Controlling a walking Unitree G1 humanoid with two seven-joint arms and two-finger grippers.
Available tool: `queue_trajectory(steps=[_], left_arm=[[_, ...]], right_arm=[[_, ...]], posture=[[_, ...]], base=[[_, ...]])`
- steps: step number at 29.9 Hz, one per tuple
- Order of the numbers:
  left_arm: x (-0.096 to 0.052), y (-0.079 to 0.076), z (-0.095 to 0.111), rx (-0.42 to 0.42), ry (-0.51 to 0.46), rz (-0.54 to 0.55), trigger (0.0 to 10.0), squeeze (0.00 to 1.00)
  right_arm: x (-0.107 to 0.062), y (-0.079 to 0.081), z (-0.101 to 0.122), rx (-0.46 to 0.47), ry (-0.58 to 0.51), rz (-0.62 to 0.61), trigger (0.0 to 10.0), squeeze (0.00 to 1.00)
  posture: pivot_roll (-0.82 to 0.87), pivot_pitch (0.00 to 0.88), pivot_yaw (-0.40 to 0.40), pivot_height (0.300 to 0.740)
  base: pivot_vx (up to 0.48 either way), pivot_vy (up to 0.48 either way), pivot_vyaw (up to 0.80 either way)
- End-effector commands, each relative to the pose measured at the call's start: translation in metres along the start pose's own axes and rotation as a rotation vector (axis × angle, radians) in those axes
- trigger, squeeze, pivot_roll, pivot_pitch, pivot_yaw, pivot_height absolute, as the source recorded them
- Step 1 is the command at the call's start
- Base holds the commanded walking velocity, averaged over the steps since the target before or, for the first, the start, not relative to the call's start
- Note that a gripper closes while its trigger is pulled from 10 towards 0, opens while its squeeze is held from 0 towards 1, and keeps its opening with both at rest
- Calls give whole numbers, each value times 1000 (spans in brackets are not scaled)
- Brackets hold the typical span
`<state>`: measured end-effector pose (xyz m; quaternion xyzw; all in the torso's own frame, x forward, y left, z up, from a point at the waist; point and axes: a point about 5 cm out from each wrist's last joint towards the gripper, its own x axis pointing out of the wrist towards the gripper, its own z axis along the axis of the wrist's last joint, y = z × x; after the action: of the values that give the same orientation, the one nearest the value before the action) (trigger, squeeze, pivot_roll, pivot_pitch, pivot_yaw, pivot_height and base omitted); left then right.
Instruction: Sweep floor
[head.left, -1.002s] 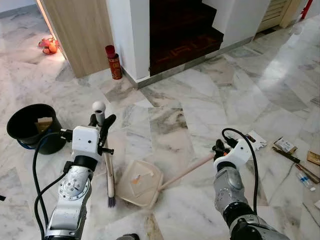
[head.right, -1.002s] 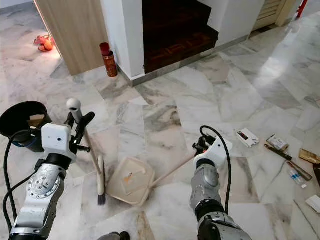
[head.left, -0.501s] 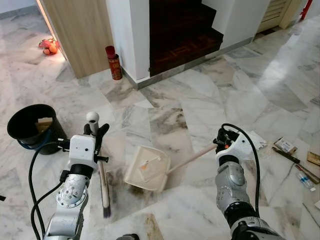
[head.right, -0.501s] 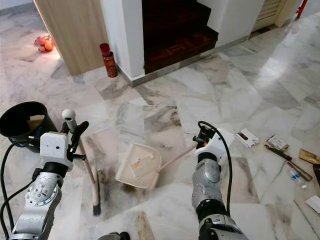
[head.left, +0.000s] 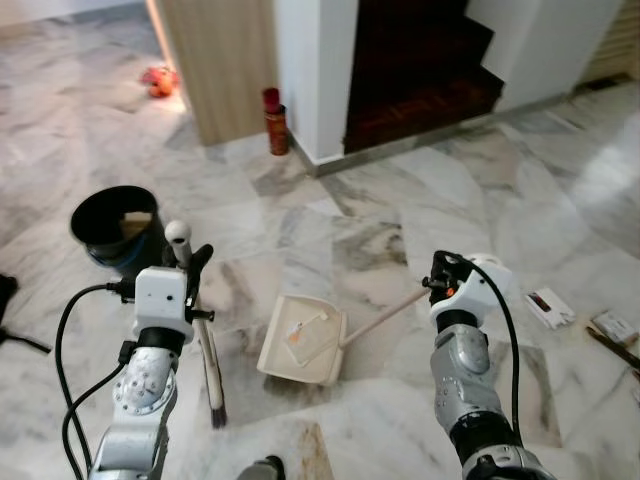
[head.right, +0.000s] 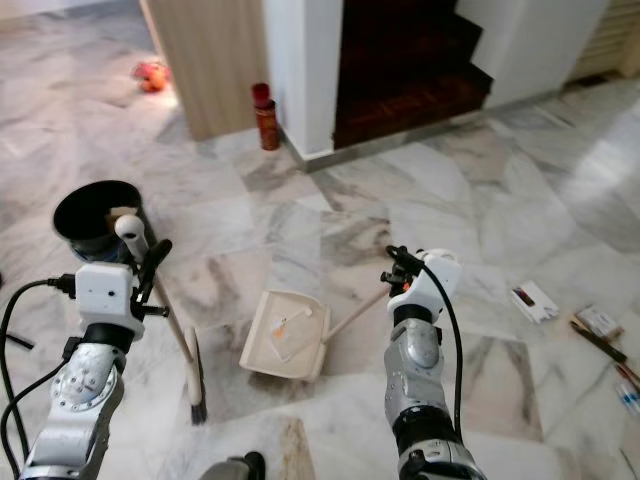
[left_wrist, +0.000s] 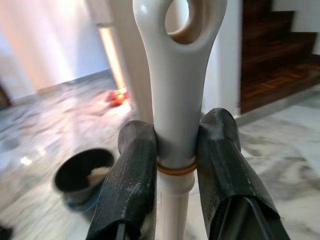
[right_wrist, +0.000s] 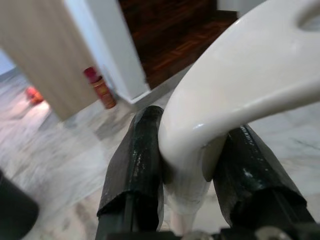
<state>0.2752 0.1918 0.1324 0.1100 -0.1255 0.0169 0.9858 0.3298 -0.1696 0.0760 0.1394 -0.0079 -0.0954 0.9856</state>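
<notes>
Just above the grey-veined marble floor (head.left: 480, 190) before us, we are keeping the cream plastic dustpan (head.left: 303, 339) lifted between our arms, a small orange scrap inside it. Our right gripper (right_wrist: 182, 150) is clamping both black fingers around the pan's long pale handle (head.left: 385, 315). Our left gripper (left_wrist: 175, 165) is squeezing the smooth white broom handle (left_wrist: 176, 95) just under its hanging loop, a thin orange band circling the shaft there. The broom (head.right: 180, 340) is slanting down to dark bristles touching the floor beside the pan. A black round bucket (head.left: 115, 225) is standing near our left arm. Farther off, a red cylindrical can (head.left: 273, 120) is standing at a white wall corner, next to dark wooden stairs (head.left: 420, 70) and a light wood panel (head.left: 215, 60). Small packets (head.right: 535, 300) are lying scattered to our right.
</notes>
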Motion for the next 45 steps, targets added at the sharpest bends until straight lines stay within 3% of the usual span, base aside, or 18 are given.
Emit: queue_trajectory(steps=[1,11,21,45], left_arm=[[-1,3,0,19,-11,17,10000,0],[-4,4,-2,10,-1,30,10000,0],[-8,7,-11,-92,58,89,10000,0],[-14,-3,-14,-133,79,30,10000,0]], right_arm=[[4,10,12,19,-51,21,10000,0],[4,9,13,24,-45,21,10000,0],[4,10,13,35,-29,27,10000,0],[5,17,10,85,10,53,10000,0]], posture=[[144,113,-4,740],[143,107,-10,740],[149,103,-14,740],[160,87,-13,740]], base=[[0,0,775],[0,0,779],[0,0,725],[0,0,0]])
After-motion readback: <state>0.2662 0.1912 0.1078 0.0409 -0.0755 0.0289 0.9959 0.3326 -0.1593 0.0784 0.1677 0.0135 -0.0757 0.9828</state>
